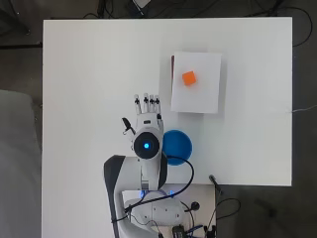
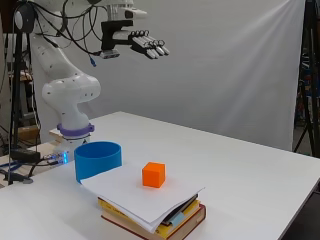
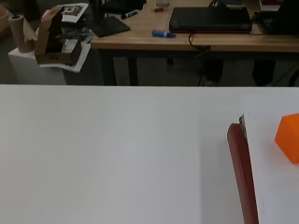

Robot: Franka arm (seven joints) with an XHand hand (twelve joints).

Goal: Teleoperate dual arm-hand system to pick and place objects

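Hand [image 2: 147, 47] open, fingers straight, high above table [image 2: 240, 165]. Orange cube [image 2: 153, 174] on paper-topped books [image 2: 165, 217]: likely light, rigid; pinch across opposite flat faces.

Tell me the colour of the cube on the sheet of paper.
The cube is orange; the side view shows it best.

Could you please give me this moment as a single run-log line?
hand: open, raised above table, empty | orange cube: on paper atop book stack | blue bowl: beside the stack
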